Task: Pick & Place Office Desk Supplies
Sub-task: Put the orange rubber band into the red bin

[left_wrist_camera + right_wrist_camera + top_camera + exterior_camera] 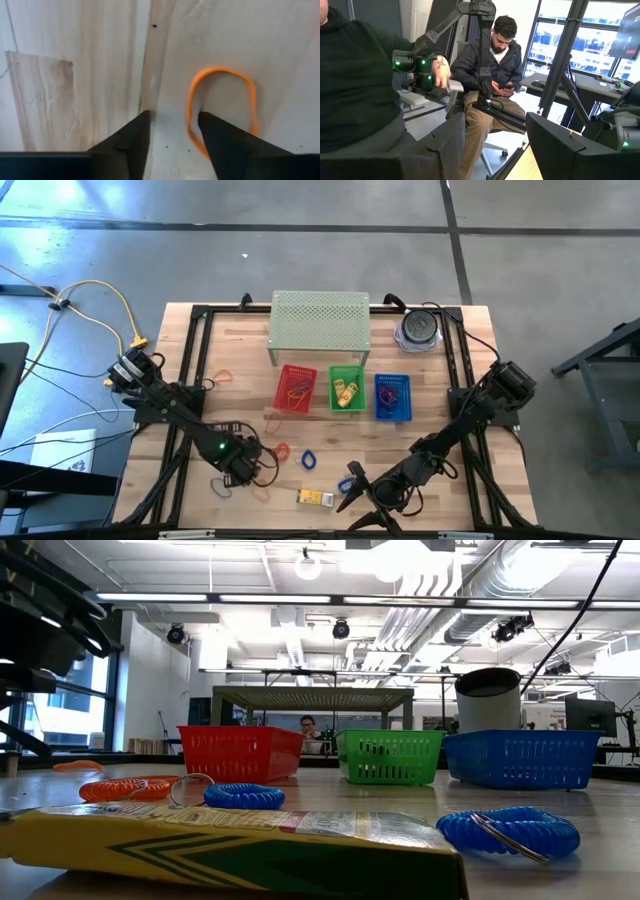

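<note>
Overhead, left end effector sits low over the table near-left, nearer the orange band than the right end effector; baskets lie far-centre, open table between. Left wrist: fingers apart, straddling one side of the band, long axis running along the fingers. Right wrist: right fingers apart, empty.

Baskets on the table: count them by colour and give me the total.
Red basket: 1
Green basket: 1
Blue basket: 1
Total: 3
</note>
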You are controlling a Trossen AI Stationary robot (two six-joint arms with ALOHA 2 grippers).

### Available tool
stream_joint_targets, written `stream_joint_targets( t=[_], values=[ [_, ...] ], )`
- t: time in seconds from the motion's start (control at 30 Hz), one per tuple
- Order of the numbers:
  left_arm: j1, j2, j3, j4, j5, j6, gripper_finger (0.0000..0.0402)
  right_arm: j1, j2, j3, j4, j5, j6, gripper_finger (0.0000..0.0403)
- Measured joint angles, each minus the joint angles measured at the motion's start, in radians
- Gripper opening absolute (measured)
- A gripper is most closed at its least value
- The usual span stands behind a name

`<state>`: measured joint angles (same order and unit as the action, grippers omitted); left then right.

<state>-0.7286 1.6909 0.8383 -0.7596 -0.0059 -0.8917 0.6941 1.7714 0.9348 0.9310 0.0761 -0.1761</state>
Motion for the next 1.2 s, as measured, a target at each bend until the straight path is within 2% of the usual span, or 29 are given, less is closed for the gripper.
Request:
stream_joint_targets(
  t=[0.27, 0.4, 0.8, 0.9, 1.2],
  values=[
    [-0.007, 0.000, 0.000, 0.018, -0.015, -0.020, 0.0047, 0.000, 0.000, 0.000, 0.000, 0.000, 0.000, 0.0199],
    [-0.012, 0.000, 0.000, 0.021, -0.015, 0.004, 0.0007, 0.000, 0.000, 0.000, 0.000, 0.000, 0.000, 0.0199],
    [-0.029, 0.000, 0.010, 0.010, -0.072, -0.036, 0.0001, 0.000, 0.000, 0.000, 0.000, -0.001, 0.000, 0.0199],
    [-0.030, 0.003, 0.034, -0.034, -0.087, -0.073, 0.0001, 0.000, 0.000, 0.000, 0.000, 0.000, 0.000, 0.0199],
    [-0.063, 0.009, 0.156, -0.104, -0.163, -0.021, 0.0000, 0.000, 0.000, 0.000, -0.016, 0.003, 0.000, 0.0199]
  ],
)
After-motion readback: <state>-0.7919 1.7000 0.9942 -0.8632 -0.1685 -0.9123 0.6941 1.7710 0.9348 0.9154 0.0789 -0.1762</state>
